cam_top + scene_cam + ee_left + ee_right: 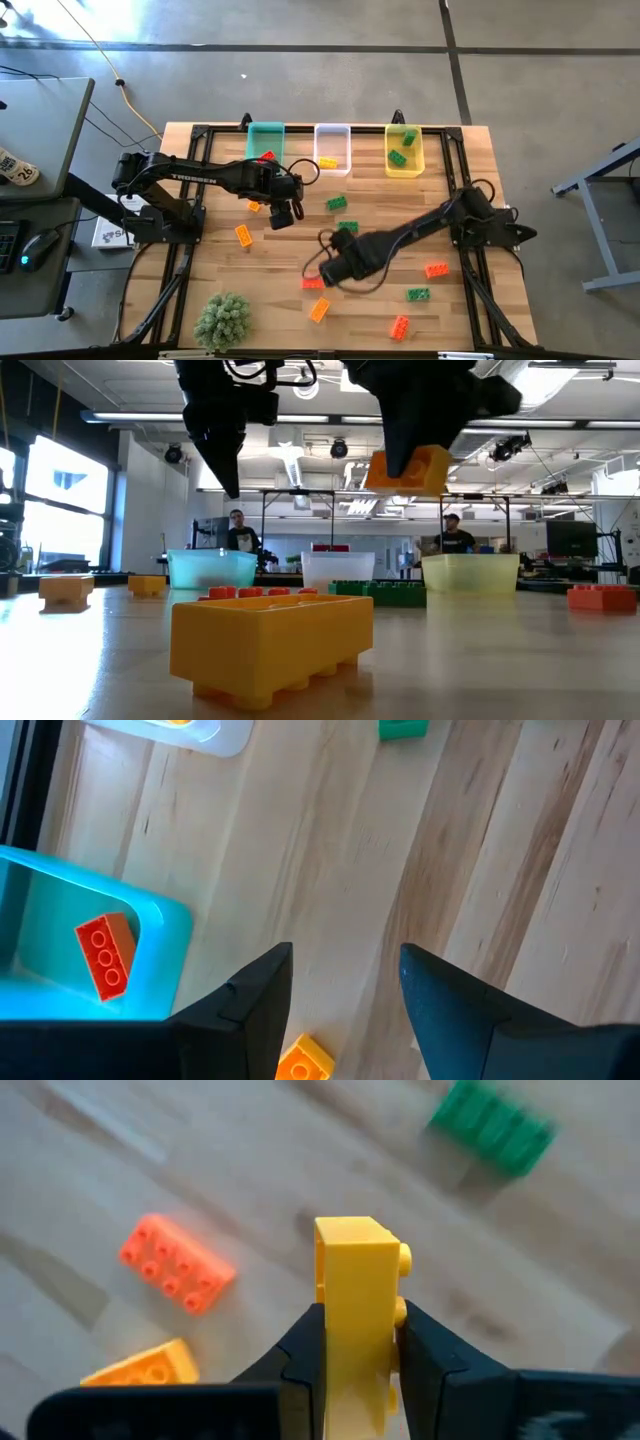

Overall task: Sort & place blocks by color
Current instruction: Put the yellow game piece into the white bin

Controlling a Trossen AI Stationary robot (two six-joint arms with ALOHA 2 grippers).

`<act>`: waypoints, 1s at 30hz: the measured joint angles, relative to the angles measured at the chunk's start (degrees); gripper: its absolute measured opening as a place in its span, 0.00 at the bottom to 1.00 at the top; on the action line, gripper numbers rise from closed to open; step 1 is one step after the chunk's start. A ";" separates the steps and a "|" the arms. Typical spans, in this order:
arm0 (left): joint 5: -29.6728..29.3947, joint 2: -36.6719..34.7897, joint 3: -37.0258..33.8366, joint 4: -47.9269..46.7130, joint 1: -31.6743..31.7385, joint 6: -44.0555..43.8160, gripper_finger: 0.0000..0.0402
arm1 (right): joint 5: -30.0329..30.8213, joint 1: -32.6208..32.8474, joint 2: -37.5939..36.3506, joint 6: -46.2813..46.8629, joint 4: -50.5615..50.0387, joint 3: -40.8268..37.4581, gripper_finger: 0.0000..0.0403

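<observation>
The right claw is clamped on a yellow-orange block, held on edge between the two fingers with its long axis running up out of the grip and its studs facing sideways. The low view shows that block lifted clear of the surface, hanging well above the bricks lying there. From above, the right claw sits near the middle of the surface, toward its near half.

What the coming move seems to turn on is where the matching bin lies. Three bins stand in a row along the far edge: a teal bin on the left, already holding a red-orange block; a clear bin in the middle, holding a yellow-orange piece; and a yellow bin on the right with green blocks in it. By that pattern the held block belongs in the clear bin, which lies straight out toward the far edge from the right claw, only slightly to its left and well apart from it.

The left claw hangs between the right claw and the teal bin, fingers apart and empty, above bare surface just beside another yellow-orange block. It stands close to the line the right arm would probably take, so the carry likely needs to keep right of it.
</observation>
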 joint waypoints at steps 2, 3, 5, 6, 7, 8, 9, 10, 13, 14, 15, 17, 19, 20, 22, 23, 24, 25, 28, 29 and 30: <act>0.02 0.00 0.00 0.00 0.00 0.00 0.43 | 1.19 -2.09 -1.56 -3.52 -1.35 0.00 0.15; 0.02 0.00 0.00 -0.04 0.00 0.00 0.43 | 1.81 -3.20 -2.23 -5.48 -1.85 0.00 0.15; 0.02 0.00 0.00 -0.08 0.00 0.00 0.43 | 3.19 -5.46 -3.69 -10.20 -2.60 0.00 0.15; 0.02 0.00 0.00 -0.20 0.00 0.00 0.43 | 4.17 -6.72 -4.45 -12.89 -2.91 0.00 0.15; 0.02 0.00 0.00 -0.31 0.00 0.00 0.43 | 4.85 -7.98 -5.24 -15.51 -3.03 0.00 0.15; 0.00 0.00 0.00 -0.38 0.00 0.00 0.43 | 5.44 -9.31 -5.87 -18.20 -3.23 0.00 0.15; 0.01 0.00 0.00 -0.44 0.00 0.00 0.43 | 5.83 -10.88 -6.44 -21.03 -3.45 0.00 0.15; 0.02 0.00 0.00 -0.48 0.00 0.00 0.43 | 6.11 -12.42 -6.91 -23.75 -3.50 0.00 0.15; 0.02 0.00 0.00 -0.47 0.00 0.00 0.43 | 6.25 -17.71 -8.26 -32.36 -3.48 0.00 0.15; 0.00 0.00 0.00 -0.48 0.00 0.02 0.43 | 6.24 -19.58 -8.64 -35.24 -3.47 0.00 0.15; 0.00 0.00 0.00 -0.46 0.00 0.00 0.43 | 6.06 -21.52 -8.87 -38.46 -3.47 0.00 0.15; 0.00 0.00 0.00 -0.44 0.04 0.02 0.43 | 5.24 -25.25 -9.03 -44.45 -3.39 0.00 0.15; 0.00 0.00 0.00 -0.44 0.06 0.00 0.43 | 4.27 -28.96 -9.07 -50.01 -3.31 0.00 0.15; -0.01 0.00 0.00 -0.42 0.07 0.00 0.43 | 3.48 -30.73 -9.10 -52.77 -3.01 0.00 0.15; -0.02 0.00 0.00 -0.42 0.05 -0.06 0.43 | 1.24 -34.18 -9.12 -58.30 -1.17 0.00 0.15; 0.00 0.00 0.00 -0.42 0.04 -0.31 0.43 | 0.14 -35.92 -9.12 -60.78 0.37 0.00 0.15; -0.02 0.00 0.00 -0.42 0.04 -0.63 0.43 | -1.22 -37.52 -9.12 -63.15 1.94 0.00 0.15; -0.02 0.00 0.00 -0.40 0.04 -1.08 0.43 | -2.65 -39.12 -9.12 -65.08 3.69 0.00 0.15; -0.02 0.00 0.00 -0.39 0.04 -3.14 0.43 | -6.39 -43.53 -9.12 -69.67 9.01 0.00 0.15; -0.02 0.00 0.00 -0.39 0.04 -3.96 0.43 | -7.39 -44.83 -9.12 -70.71 10.71 0.00 0.15; -0.04 0.00 0.00 -0.38 0.04 -4.85 0.43 | -8.12 -46.00 -9.10 -71.58 12.47 0.00 0.15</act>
